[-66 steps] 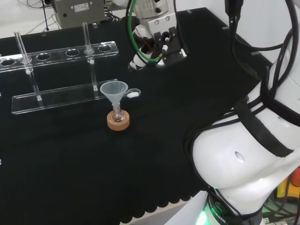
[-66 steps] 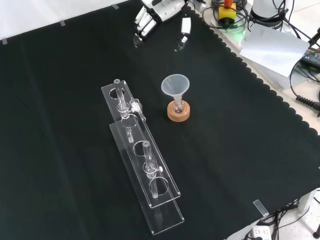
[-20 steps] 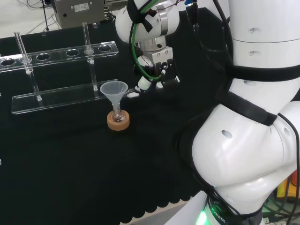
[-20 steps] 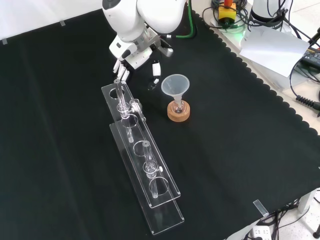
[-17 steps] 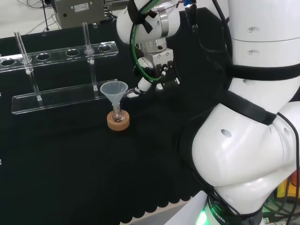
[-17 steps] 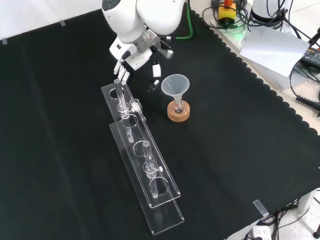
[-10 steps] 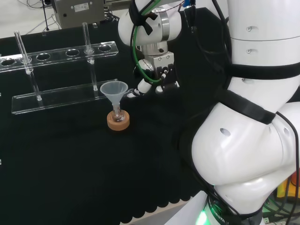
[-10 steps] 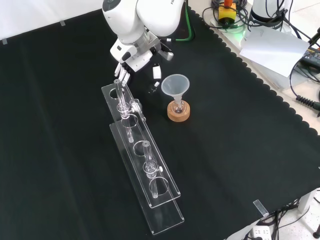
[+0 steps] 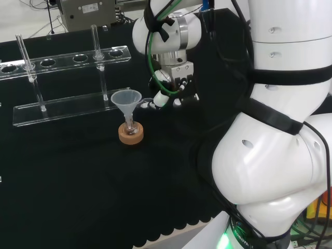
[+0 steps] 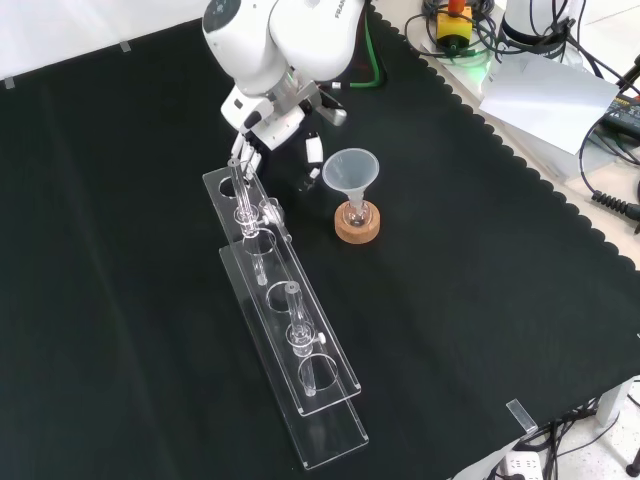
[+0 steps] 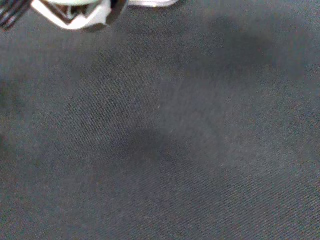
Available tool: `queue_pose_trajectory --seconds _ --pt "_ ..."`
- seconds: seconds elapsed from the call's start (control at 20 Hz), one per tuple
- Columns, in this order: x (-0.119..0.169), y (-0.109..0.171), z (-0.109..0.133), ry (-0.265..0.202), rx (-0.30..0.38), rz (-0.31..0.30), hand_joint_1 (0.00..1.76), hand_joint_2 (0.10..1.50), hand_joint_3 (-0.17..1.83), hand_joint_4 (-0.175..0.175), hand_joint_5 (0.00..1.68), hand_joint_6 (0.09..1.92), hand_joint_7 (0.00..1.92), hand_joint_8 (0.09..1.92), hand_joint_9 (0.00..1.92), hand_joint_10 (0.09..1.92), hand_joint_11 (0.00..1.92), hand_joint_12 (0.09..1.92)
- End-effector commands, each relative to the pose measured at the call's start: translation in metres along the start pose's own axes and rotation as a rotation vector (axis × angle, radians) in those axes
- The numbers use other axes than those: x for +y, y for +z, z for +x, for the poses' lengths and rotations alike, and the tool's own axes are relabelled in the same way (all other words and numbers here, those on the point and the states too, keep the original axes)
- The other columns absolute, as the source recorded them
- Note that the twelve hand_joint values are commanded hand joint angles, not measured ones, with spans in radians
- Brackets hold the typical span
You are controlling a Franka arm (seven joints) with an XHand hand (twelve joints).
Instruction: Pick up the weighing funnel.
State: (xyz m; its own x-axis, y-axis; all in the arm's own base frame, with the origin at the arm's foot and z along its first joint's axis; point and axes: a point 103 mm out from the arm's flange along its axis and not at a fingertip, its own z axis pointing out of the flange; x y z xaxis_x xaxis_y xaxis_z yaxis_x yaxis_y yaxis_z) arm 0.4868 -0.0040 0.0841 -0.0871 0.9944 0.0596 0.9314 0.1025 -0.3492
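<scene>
The weighing funnel (image 9: pixel 147 105) is a small clear scoop with some white in it, lying on the black cloth just right of the big funnel (image 9: pixel 126 98) in the head view. In the front view the weighing funnel (image 10: pixel 271 210) lies against the right side of the clear rack. My hand (image 9: pixel 170 89) hangs low over it with its fingers relaxed and spread, holding nothing. In the front view the hand (image 10: pixel 272 118) is above the weighing funnel, its fingers (image 10: pixel 241 152) over the rack's top end. The wrist view shows blurred cloth and a white part of the hand (image 11: pixel 75 12).
The big funnel (image 10: pixel 350 170) stands in a small flask on a cork ring (image 10: pixel 358 228), close to the hand. A long clear rack (image 10: pixel 290 330) with upright glass tubes (image 9: pixel 96 44) runs beside the weighing funnel. The arm's white links (image 9: pixel 280 155) stand at the head view's right.
The hand has come from the bench's far edge to the weighing funnel and sunk lower. Over the last second it has edged closer to the cloth. The glassware has not moved.
</scene>
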Motion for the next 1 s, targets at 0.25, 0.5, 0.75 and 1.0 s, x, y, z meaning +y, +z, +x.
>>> queue_pose_trajectory --seconds 0.25,0.5,0.75,1.0 --pt "0.005 0.006 -0.010 -0.002 0.021 -0.003 0.86 0.56 0.75 -0.062 0.53 0.53 0.51 0.71 0.80 0.54 0.53 1.30" --pt "0.006 0.006 -0.011 -0.005 0.029 -0.005 0.86 0.56 0.75 -0.062 0.51 0.57 0.51 0.72 0.80 0.54 0.53 1.31" --pt "0.008 0.007 -0.009 -0.002 0.033 0.003 0.86 0.56 0.75 -0.064 0.50 0.59 0.51 0.72 0.80 0.54 0.52 1.31" --pt "0.015 0.010 0.004 0.008 0.020 0.015 0.86 0.56 0.75 -0.065 0.49 0.59 0.51 0.72 0.79 0.54 0.52 1.31"
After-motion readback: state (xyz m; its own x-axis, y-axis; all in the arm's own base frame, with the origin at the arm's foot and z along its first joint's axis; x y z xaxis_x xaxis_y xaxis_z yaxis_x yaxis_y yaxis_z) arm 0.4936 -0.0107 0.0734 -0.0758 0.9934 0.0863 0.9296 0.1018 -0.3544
